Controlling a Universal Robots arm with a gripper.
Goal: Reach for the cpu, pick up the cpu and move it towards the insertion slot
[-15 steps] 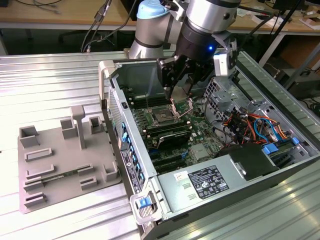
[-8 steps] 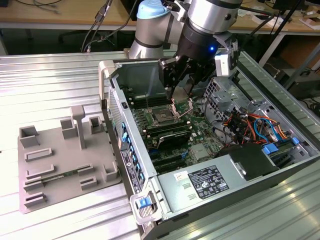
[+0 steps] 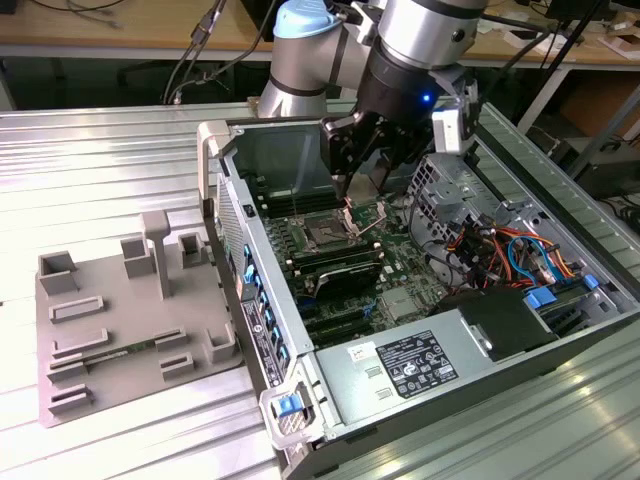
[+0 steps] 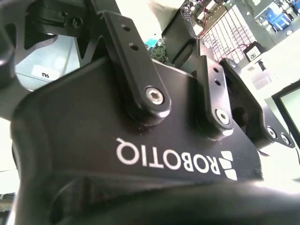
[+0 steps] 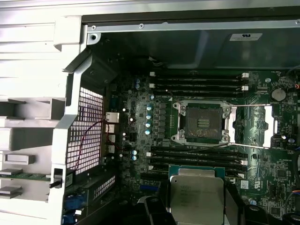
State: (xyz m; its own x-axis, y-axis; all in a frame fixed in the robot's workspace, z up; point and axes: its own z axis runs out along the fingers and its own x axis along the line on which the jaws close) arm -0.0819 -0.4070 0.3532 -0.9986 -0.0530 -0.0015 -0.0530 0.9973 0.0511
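While fingers pinch cpu by opposite edges, lid up, we hang it inside case, just near of insertion slot; socket frame open to receive.

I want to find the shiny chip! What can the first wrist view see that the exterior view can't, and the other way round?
First wrist view alone: the cpu, silvery top up, held between the dark fingers, beside the memory slots.
Exterior view alone: the robot arm, the grey plastic tray on the exterior view's left, and the power supply.
Both: the open insertion slot, empty, and the green board around it.
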